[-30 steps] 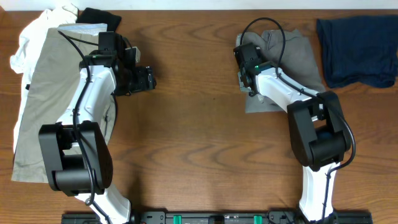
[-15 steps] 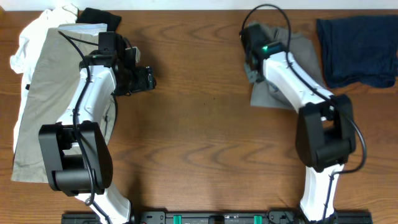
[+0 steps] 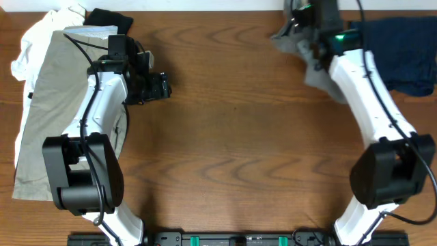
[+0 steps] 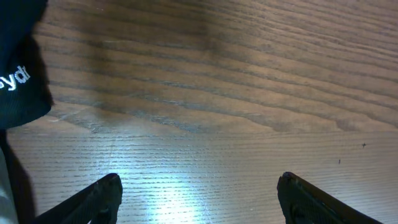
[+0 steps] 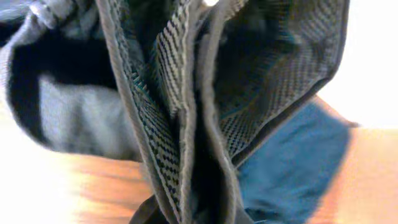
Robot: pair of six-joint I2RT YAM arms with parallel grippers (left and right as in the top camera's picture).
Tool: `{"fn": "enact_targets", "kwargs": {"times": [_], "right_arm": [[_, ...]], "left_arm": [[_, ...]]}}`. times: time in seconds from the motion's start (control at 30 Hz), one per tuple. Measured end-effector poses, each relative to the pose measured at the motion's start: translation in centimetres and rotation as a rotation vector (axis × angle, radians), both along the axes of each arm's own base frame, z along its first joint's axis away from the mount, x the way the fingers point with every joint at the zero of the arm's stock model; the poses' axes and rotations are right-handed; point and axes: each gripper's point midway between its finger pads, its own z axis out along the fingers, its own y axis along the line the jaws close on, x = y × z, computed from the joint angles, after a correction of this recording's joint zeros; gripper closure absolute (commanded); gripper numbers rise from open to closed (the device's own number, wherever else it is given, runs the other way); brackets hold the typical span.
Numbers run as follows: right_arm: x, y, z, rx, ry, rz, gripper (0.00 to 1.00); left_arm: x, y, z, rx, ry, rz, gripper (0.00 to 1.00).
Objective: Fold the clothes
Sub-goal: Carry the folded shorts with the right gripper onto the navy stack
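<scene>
Pinching the grey shorts [image 3: 315, 72] at upper right, bunched and slanting down-right, is the right end effector [image 3: 305, 24]. The left end effector [image 3: 162, 87] is spread, and the black cloth [image 4: 15, 68] reads "yd".

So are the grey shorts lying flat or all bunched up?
Bunched up. The right hand is shut on the grey shorts and holds them crumpled near the far edge of the table; the wrist view shows loose folds.

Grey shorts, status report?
Left gripper open, empty, over bare table. Right gripper shut on grey shorts, bunched at far edge. Navy piece right alongside.
</scene>
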Motion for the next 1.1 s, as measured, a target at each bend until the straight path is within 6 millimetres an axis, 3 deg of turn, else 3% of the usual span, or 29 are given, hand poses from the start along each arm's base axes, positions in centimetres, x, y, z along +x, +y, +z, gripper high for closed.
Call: {"fn": "enact_targets", "kwargs": {"times": [0.3, 0.43, 0.7, 0.93, 1.1], "right_arm": [[3.5, -5.7, 5.6, -0.168, -0.191, 0.063, 0.99], [4.4, -8.5, 7.2, -0.225, -0.243, 0.080, 0.99], [5.2, -12.9, 8.5, -0.191, -0.321, 0.247, 0.99], [4.9, -17.2, 12.8, -0.147, -0.538, 0.430, 0.99], [4.2, -18.7, 13.4, -0.139, -0.590, 0.502, 0.99]], "left_arm": [[0.2, 0.0, 0.1, 0.000, -0.008, 0.000, 0.19], [0.3, 0.0, 0.1, 0.001, -0.014, 0.000, 0.19], [1.1, 0.0, 0.4, 0.001, -0.047, 0.000, 0.19], [1.8, 0.1, 0.6, 0.002, -0.079, 0.000, 0.19], [2.3, 0.1, 0.9, 0.003, -0.101, 0.000, 0.19]]}}
